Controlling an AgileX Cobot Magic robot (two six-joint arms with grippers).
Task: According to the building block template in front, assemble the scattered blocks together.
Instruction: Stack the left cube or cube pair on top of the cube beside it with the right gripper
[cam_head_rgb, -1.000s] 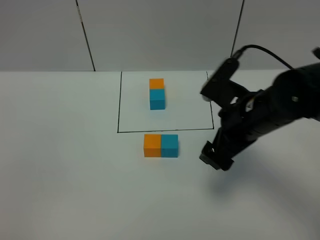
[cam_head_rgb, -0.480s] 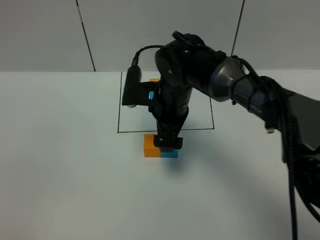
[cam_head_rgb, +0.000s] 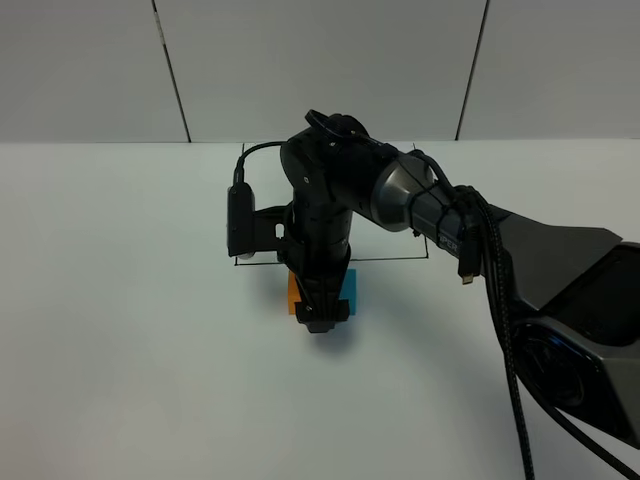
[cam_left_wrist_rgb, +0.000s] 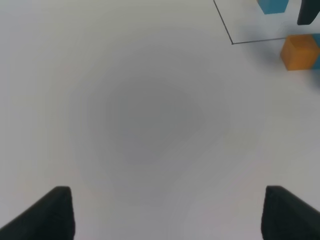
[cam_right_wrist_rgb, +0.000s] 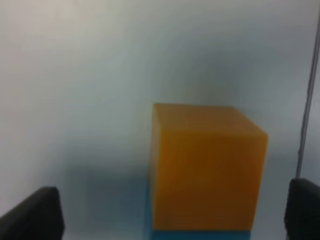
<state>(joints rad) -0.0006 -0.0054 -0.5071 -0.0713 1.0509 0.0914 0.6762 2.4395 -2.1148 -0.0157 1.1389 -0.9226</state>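
The scattered orange cube (cam_head_rgb: 292, 291) and teal-blue cube (cam_head_rgb: 348, 287) sit side by side, touching, just in front of the black frame line (cam_head_rgb: 395, 259). My right gripper (cam_head_rgb: 320, 318) reaches across the middle and hangs over them, open. In the right wrist view the orange cube (cam_right_wrist_rgb: 207, 167) lies between the spread fingertips (cam_right_wrist_rgb: 30, 215), with a teal sliver (cam_right_wrist_rgb: 200, 235) beneath it. The template is hidden behind the arm in the high view. The left wrist view shows only the template's teal cube (cam_left_wrist_rgb: 272, 5), plus the scattered orange cube (cam_left_wrist_rgb: 299, 51) and part of the scattered teal one. My left gripper (cam_left_wrist_rgb: 172, 215) is open and empty.
A white tabletop (cam_head_rgb: 120, 330) spreads all around. A grey panelled wall (cam_head_rgb: 300, 60) stands behind it. The right arm's cable (cam_head_rgb: 505, 330) trails to the right. The frame's corner (cam_left_wrist_rgb: 232, 42) shows in the left wrist view.
The right arm swung in from the right to above the two scattered cubes, then shifted a little toward the front. The cubes have not moved.
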